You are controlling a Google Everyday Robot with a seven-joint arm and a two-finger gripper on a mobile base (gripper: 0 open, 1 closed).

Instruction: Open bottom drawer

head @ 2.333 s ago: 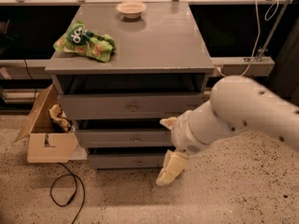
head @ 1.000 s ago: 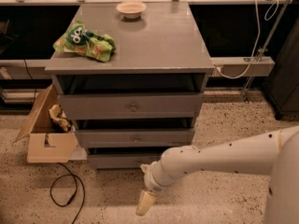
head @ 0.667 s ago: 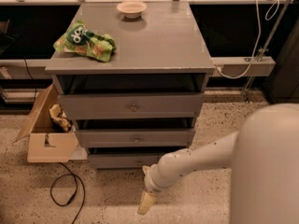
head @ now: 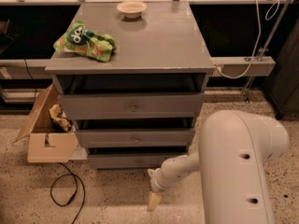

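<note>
The grey cabinet has three drawer fronts, all shut. The bottom drawer is the slimmest panel, just above the floor, with a small round knob at its centre. My gripper hangs low over the floor, just in front of and slightly right of that knob, pointing down, not touching the drawer. My white arm fills the lower right and bends in towards the cabinet.
A green snack bag and a small bowl lie on the cabinet top. An open cardboard box sits on the floor left of the cabinet. A black cable loops on the floor at front left.
My gripper has dropped from beside the middle drawer's right end to floor level in front of the bottom drawer. The arm's bulk has swung into the lower right. The drawers have not moved.
</note>
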